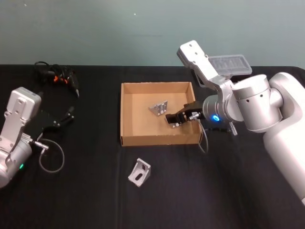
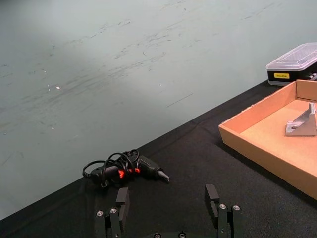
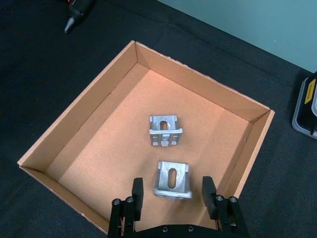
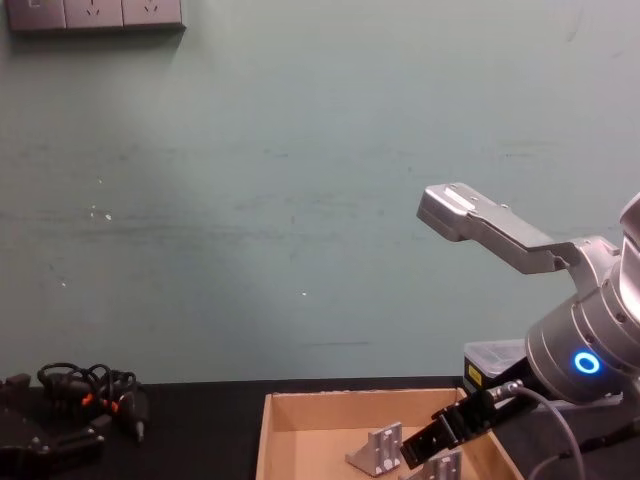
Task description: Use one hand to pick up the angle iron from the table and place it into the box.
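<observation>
**Angle iron: rigid, light, likely slick**

My right claw (image 3: 173, 182) hangs spread over the box (image 3: 74, 116), with an angle iron (image 3: 171, 173) ungripped between its fingers. Left claw (image 2: 167, 191) is parked, spread. A third angle iron (image 1: 139, 172) lies on the table (image 1: 86, 200); I would pinch its flat sides.

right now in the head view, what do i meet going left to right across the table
black cabled tool with orange marks → loose silver angle iron on the black table → silver angle iron in the tan cardboard box → open black right gripper over the box → clear-lidded plastic case
</observation>
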Available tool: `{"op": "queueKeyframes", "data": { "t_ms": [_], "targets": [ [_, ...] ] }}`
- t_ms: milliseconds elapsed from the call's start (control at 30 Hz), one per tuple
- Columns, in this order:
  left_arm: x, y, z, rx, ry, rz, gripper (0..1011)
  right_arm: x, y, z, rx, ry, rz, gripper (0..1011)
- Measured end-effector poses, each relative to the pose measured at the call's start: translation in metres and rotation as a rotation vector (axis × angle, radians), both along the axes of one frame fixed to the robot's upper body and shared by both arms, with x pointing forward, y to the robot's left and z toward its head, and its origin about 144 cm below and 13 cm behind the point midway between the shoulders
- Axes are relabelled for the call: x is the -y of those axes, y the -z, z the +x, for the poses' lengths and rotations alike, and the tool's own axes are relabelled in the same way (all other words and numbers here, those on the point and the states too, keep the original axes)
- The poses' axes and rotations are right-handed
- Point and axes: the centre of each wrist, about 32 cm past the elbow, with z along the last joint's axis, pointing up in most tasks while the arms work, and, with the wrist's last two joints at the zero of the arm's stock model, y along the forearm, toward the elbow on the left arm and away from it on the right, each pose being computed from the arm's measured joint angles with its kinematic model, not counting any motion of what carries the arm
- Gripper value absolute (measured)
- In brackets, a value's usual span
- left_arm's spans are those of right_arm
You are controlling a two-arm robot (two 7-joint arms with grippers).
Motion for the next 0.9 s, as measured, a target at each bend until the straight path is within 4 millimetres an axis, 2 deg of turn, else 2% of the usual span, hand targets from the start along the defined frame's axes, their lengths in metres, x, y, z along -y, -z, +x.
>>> {"op": "queueKeyframes", "data": {
  "t_ms": [33,67,133,267,367,900],
  "targets": [
    [0.0000,0.0000,0.0000,0.000,0.000,0.000,1000,0.0000,0.0000,0.0000,0.000,0.000,0.000,738],
    [0.0000,0.0000,0.0000,0.000,0.000,0.000,1000,0.0000,0.0000,0.0000,0.000,0.000,0.000,794],
    [0.0000,0.0000,0.0000,0.000,0.000,0.000,1000,0.0000,-0.0001,0.0000,0.000,0.000,0.000,824],
    [0.0000,0.0000,0.0000,0.000,0.000,0.000,1000,0.0000,-0.0004,-0.0001,0.001,0.000,0.000,966],
    [0.0000,0.0000,0.0000,0.000,0.000,0.000,1000,0.0001,-0.0004,-0.0001,0.001,0.000,0.000,1004],
    [0.0000,0.0000,0.0000,0.000,0.000,0.000,1000,0.0000,-0.0026,-0.0042,0.012,-0.014,0.009,1004]
  ]
}}
